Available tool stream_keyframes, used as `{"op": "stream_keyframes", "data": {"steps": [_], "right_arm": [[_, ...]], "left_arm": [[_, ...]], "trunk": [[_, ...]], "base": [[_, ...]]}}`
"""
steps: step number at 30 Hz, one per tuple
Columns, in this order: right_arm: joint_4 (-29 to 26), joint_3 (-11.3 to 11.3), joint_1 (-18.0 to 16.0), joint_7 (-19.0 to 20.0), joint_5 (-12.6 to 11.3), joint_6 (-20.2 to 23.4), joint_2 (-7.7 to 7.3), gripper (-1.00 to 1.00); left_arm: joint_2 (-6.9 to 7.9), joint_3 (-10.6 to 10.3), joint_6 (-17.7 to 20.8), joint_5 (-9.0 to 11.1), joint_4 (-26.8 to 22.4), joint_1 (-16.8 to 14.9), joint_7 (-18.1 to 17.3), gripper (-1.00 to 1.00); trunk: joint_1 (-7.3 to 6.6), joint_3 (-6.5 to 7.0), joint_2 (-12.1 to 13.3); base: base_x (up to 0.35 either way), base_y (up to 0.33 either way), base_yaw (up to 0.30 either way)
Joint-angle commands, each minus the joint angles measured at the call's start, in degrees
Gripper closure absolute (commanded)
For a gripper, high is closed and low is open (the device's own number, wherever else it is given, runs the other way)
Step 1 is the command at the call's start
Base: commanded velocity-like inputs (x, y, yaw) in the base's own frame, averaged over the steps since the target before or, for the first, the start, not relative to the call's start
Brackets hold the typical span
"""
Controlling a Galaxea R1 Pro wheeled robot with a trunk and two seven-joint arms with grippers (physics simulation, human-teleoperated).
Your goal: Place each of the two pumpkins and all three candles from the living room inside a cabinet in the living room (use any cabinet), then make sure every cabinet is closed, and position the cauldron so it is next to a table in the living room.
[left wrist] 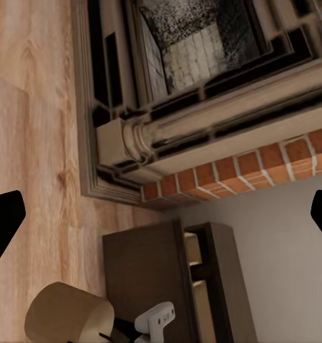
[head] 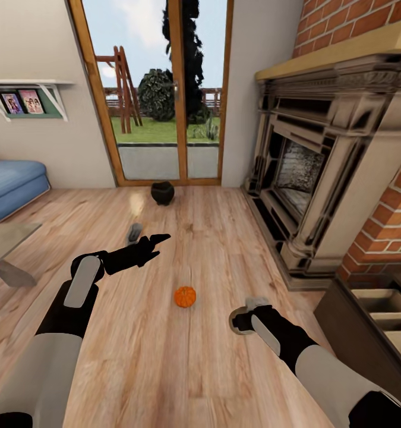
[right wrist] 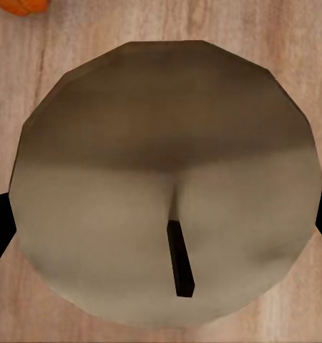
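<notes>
We see our right jaws closed around a squat beige flat-topped candle with a dark wick, our left jaws spread and empty, a ribbed orange pumpkin on the wooden floor beside the right jaws

The floor is pale, smooth wood plank with a light sheen. Beside it, the fireplace looks glossy, backed by rough red brick. The candle looks matt and waxy

I'm seeing an orange ribbed pumpkin on pale wood-grain floor, a beige-grey candle with dark wick, a black cauldron far off, and red brick beside the dark-brown cabinet.
</notes>
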Motion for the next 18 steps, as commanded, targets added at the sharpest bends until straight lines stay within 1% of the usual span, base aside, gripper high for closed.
{"op": "stream_keyframes", "data": {"steps": [1,3,6,14,18], "right_arm": [[-0.01,-0.01,-0.01,0.06,0.05,0.00,0.00,1.00],[-0.01,-0.02,-0.01,0.16,0.02,0.00,0.00,1.00],[-0.01,-0.02,-0.01,0.25,0.02,0.00,0.00,1.00],[-0.01,-0.02,-0.01,0.29,0.12,0.00,0.00,1.00],[-0.01,-0.02,-0.01,0.29,0.19,0.00,0.00,1.00]], "left_arm": [[0.00,0.00,0.01,0.00,-0.02,0.00,0.00,-1.00],[0.00,0.00,0.02,0.00,-0.01,0.00,0.00,-1.00],[0.00,0.00,0.02,0.00,-0.03,0.00,0.00,-1.00],[-0.06,-0.06,0.02,0.00,-0.30,0.00,0.00,-1.00],[-0.17,-0.09,0.02,0.00,-0.35,0.00,0.00,-1.00]], "trunk": [[0.00,0.00,0.00],[0.00,0.02,0.00],[0.00,0.08,0.00],[0.00,0.32,0.00],[0.00,0.44,0.00]], "base": [[0.337,0.000,0.000],[0.330,0.029,-0.120],[0.245,0.114,-0.234],[0.032,0.024,-0.267],[0.000,0.214,-0.271]]}}
